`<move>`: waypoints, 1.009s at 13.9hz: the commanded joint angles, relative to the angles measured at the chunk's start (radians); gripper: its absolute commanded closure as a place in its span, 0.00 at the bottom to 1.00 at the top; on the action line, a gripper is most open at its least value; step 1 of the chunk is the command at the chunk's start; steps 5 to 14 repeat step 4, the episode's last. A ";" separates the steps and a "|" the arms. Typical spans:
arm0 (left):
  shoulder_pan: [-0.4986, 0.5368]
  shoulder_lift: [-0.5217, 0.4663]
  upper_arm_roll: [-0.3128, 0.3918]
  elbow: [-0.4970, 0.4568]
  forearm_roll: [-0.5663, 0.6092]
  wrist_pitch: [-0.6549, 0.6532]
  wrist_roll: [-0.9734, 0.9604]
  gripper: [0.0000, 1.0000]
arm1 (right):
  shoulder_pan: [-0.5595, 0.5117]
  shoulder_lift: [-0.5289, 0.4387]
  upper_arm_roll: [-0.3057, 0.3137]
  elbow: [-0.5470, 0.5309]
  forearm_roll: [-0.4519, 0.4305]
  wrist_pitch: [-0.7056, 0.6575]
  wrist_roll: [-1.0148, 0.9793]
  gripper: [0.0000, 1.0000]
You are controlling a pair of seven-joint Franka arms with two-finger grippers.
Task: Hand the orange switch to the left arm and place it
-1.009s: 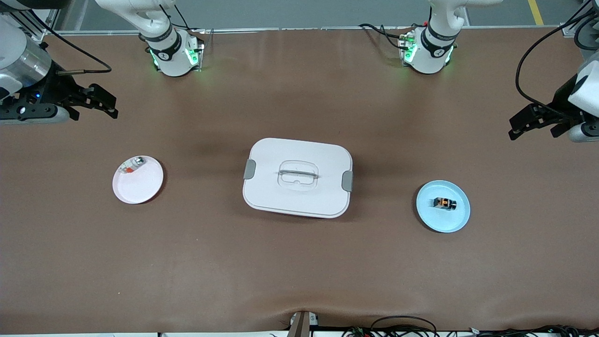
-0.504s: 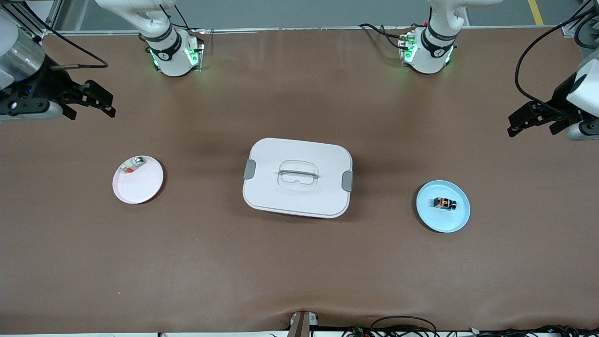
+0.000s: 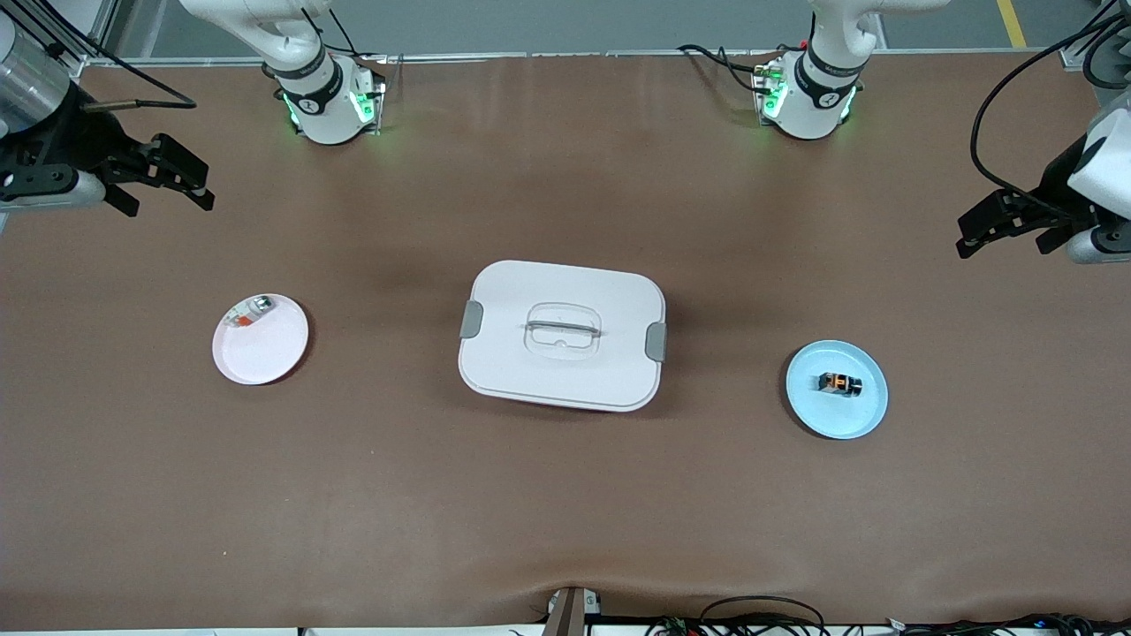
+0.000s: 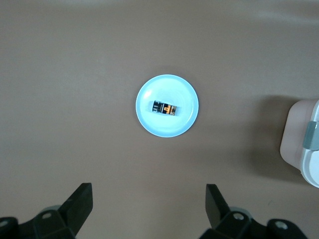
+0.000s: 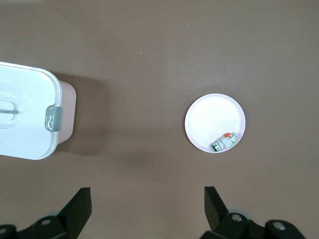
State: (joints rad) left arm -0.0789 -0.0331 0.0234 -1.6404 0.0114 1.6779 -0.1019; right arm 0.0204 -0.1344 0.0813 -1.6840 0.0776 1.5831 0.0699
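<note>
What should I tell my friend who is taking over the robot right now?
Left gripper: open, holding nothing, up over the left arm's end of the table.
Right gripper: open, holding nothing, up over the right arm's end.
Orange switch: lying on the white plate, untouched.
Box: lid on, mid-table between the blue plate and the white plate.
Done: nothing yet.
Left: pick up the switch, hand it across avoiding the box.

Both wrist views cut the box (image 4: 305, 149) at the edge; the small item (image 3: 247, 314) on the white plate (image 3: 265, 353) is the orange switch
</note>
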 commanded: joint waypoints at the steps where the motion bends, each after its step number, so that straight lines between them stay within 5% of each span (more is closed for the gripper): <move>1: -0.005 0.016 0.001 0.034 -0.011 -0.024 0.007 0.00 | 0.004 0.007 -0.003 0.024 0.013 -0.020 0.008 0.00; 14: -0.004 0.016 0.001 0.034 -0.011 -0.024 0.008 0.00 | 0.004 0.007 -0.003 0.024 0.013 -0.035 0.002 0.00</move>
